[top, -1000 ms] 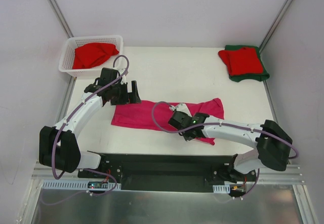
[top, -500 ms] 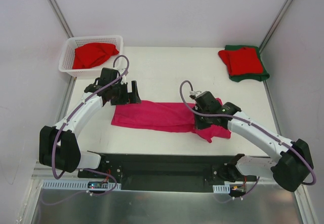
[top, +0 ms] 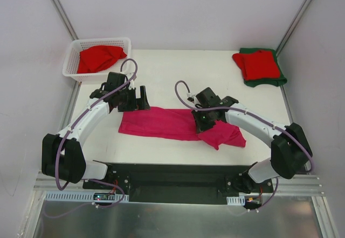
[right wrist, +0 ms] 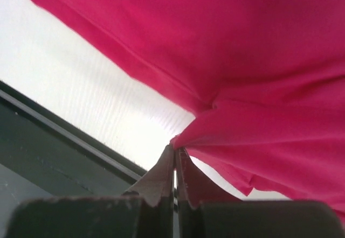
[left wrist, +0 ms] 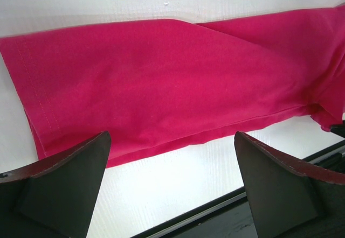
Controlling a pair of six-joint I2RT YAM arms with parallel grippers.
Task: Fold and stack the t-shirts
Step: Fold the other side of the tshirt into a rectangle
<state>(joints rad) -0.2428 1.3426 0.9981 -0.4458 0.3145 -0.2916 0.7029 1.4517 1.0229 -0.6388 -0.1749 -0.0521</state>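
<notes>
A magenta-pink t-shirt lies in a long folded strip across the middle of the table; it also shows in the left wrist view. My right gripper is shut on a pinched edge of this shirt near its right end, which hangs from the closed tips in the right wrist view. The shirt's right end is bunched. My left gripper is open and empty over the strip's far left edge, with its wide-apart fingers above bare table in the left wrist view. A folded red shirt lies on a folded dark green shirt at the back right.
A white lattice basket at the back left holds a crumpled red shirt. The black base rail runs along the table's near edge. Slanted frame posts stand at both back corners.
My right gripper swung right with the pinched cloth, then came back left a little; the shirt's right end has folded over and bunched. The left arm has not moved.
</notes>
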